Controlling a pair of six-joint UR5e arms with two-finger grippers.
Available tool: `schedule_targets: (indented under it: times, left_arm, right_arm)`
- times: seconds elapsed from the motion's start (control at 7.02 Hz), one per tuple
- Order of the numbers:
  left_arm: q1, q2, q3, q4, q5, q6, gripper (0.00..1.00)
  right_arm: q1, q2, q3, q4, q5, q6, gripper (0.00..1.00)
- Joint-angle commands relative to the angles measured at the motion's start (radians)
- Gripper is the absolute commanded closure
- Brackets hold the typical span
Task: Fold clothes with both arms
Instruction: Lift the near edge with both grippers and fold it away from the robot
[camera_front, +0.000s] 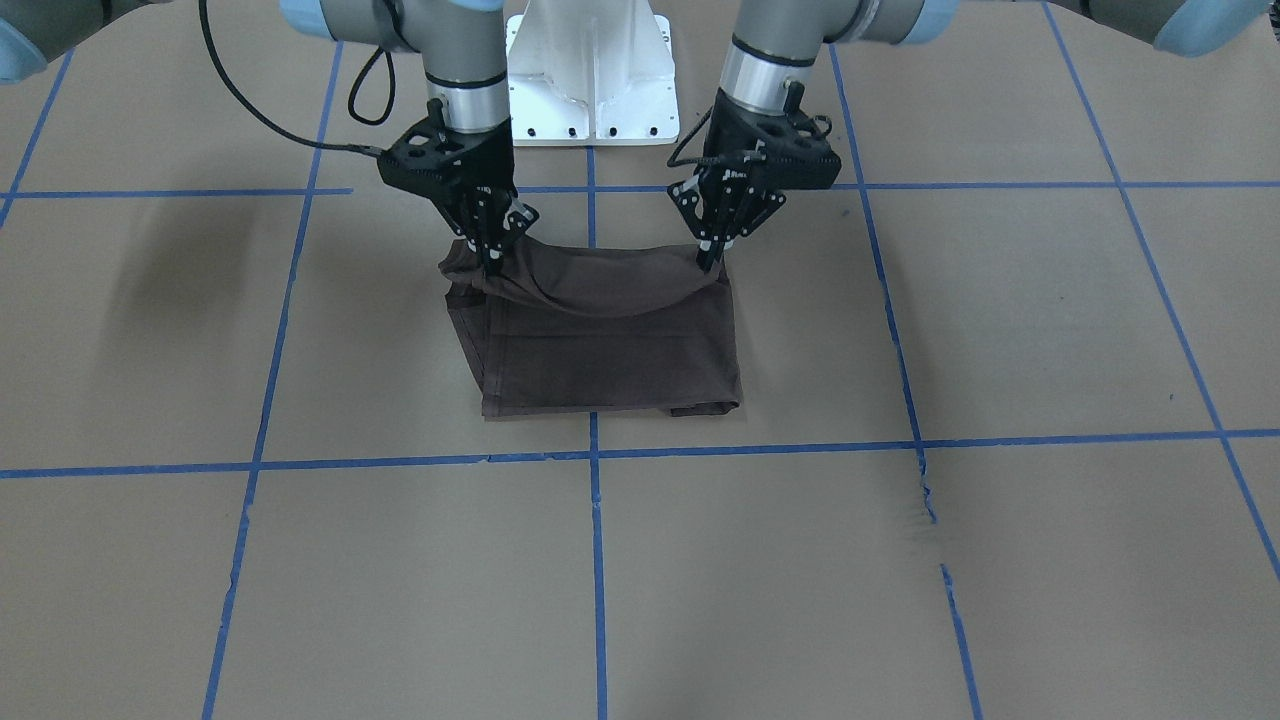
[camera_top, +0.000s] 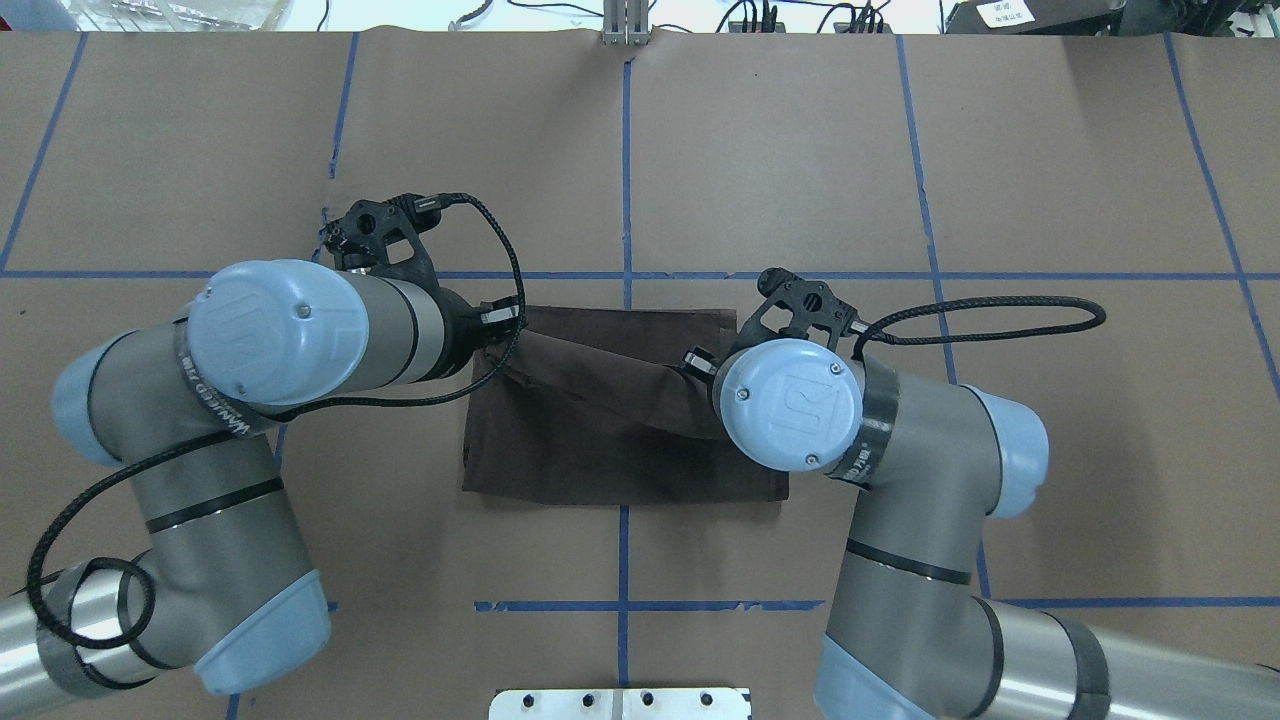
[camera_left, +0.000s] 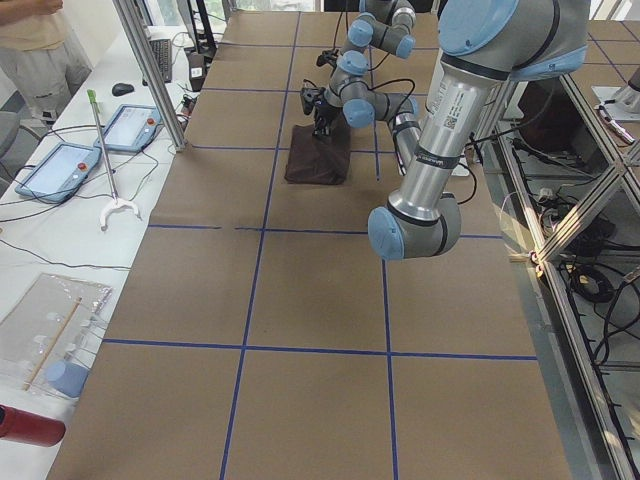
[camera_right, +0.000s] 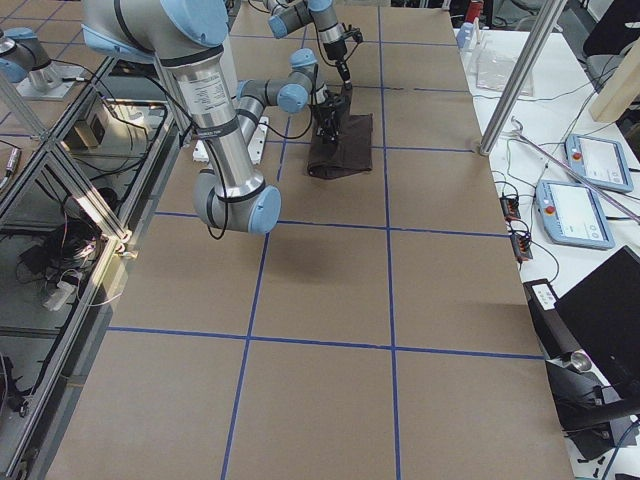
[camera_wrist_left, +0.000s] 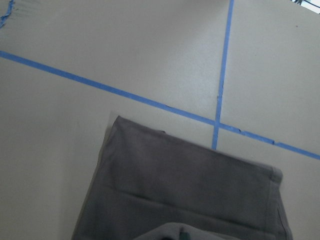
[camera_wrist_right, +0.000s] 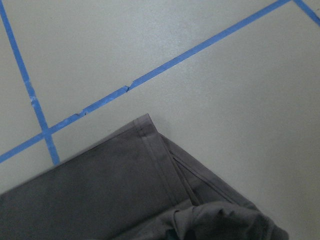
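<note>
Near the middle of the table (camera_front: 1000, 560), a little closer to my base edge than to the far one, the T-shirt (camera_front: 610, 350) lies already folded down to a rectangle. My left gripper (camera_front: 712, 258) and right gripper (camera_front: 492, 265) are each clamped on one end of an upper layer's edge. They hold it raised off the flat layer beneath, and the cloth sags in a shallow curve between them. Both wrist views look past the held fabric to the shirt's far corners, which lie flat on the table. I judge this to be the middle of another fold, with the lifted edge due to go over onto the far one. Next I should travel both hands together at one height, pull the span taut, lower it squarely onto those corners, and only then release.
</note>
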Motion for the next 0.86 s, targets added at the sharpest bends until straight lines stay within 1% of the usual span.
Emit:
schedule_targets:
  times: [0.0, 0.14, 0.29, 0.71]
  left_arm:
    - [-0.010, -0.002, 0.141, -0.127, 0.001, 0.017, 1.00]
    - [-0.010, -0.004, 0.175, -0.153, 0.001, 0.017, 1.00]
    - [-0.010, -0.004, 0.201, -0.156, 0.001, 0.017, 1.00]
    - [-0.009, -0.001, 0.224, -0.184, 0.001, 0.019, 1.00]
  right_arm:
    - [0.040, 0.031, -0.172, 0.151, 0.000, -0.030, 1.00]
    - [0.046, 0.045, -0.205, 0.153, 0.001, -0.033, 1.00]
    - [0.047, 0.045, -0.208, 0.153, 0.003, -0.042, 1.00]
    - [0.051, 0.044, -0.218, 0.153, 0.012, -0.058, 1.00]
